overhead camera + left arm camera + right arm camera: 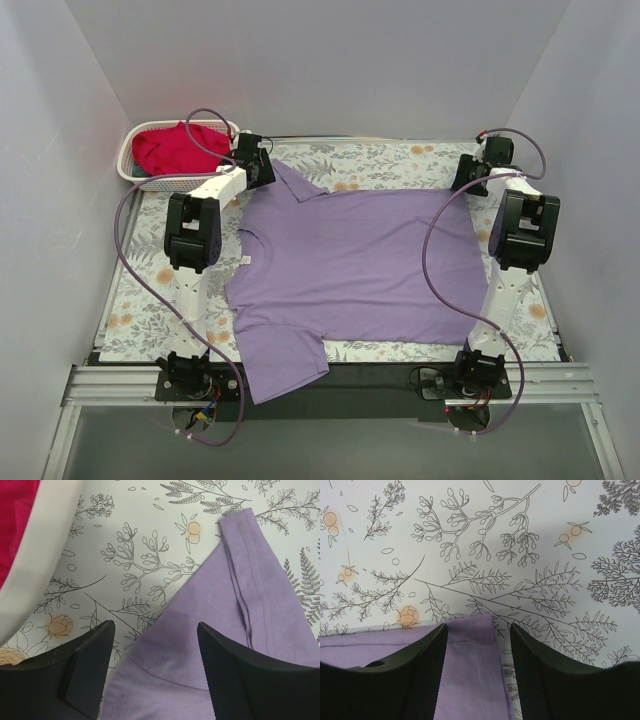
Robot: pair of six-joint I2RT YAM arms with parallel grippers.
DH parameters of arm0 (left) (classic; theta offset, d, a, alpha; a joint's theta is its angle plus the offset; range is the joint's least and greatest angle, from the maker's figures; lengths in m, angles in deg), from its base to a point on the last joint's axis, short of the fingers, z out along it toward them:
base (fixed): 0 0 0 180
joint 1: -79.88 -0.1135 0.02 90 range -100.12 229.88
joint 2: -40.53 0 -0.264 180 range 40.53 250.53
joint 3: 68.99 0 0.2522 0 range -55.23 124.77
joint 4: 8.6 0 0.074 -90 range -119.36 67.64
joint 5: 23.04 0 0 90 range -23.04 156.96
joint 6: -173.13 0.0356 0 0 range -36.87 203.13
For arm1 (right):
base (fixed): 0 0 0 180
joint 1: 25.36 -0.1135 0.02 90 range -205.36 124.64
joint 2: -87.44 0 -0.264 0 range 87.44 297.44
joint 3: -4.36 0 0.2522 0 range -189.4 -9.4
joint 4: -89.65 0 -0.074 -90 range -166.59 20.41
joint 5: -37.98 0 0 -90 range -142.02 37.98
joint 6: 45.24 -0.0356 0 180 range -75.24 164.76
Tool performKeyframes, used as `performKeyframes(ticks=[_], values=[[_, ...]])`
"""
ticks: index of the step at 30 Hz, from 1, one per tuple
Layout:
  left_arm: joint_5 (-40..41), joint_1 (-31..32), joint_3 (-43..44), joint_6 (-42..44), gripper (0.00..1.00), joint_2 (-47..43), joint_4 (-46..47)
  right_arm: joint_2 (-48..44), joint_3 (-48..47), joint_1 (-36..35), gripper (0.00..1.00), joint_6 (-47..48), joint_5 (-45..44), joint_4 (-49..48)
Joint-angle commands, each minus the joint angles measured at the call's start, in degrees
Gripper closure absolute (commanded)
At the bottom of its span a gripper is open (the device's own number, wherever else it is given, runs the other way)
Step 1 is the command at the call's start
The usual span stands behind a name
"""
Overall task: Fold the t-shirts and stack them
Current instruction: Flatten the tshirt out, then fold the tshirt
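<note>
The left gripper (154, 630) is spread wide, holding nothing. In the left wrist view its two dark fingers frame the edge of the lavender t-shirt (210, 595): the right finger sits over purple cloth and the left over the floral table cover (140, 540). Whether either pad presses the cloth cannot be told. This view alone shows the sleeve's stitched hem doubled back in a narrow fold. It also shows the white basket (35, 565) rim close at the left, with the red t-shirt (12, 525) behind it.

The right gripper (477, 630) is likewise parted and empty. The right wrist view shows what the overhead camera cannot: a corner of the lavender shirt's hem lies between the fingers, and flat cloth runs away to the left behind the left finger. Contact with the cloth is unclear here too.

From above, the wider layout appears. The lavender shirt lies spread flat across the middle of the table, its neck toward the left arm and its bottom hem toward the right arm. The far sleeve reaches up to the left gripper, and the near sleeve hangs over the table's near edge. The red shirt is bunched inside the basket at the far left corner, just beyond the left gripper
</note>
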Motion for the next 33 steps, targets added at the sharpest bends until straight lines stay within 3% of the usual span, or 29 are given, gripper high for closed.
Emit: performKeyframes(ticks=[1,6,15,33], values=[[-0.84,-0.41,1.15,0.85,0.38,0.72,1.19,1.42,-2.22,0.28,0.49,-0.30,1.91,-1.09],[-1.19,-0.41,0.27,1.38,0.39,1.60,0.84,2.03,-2.22,0.28,0.49,-0.47,2.43,-1.09],[-1.81,-0.41,-2.11,2.26,0.45,2.13,0.23,0.10,-0.99,0.28,0.67,0.14,3.75,-0.82],[-4.62,-0.41,-7.64,1.56,0.54,-3.50,-4.69,-2.19,1.91,0.37,0.71,0.32,4.02,-0.56]])
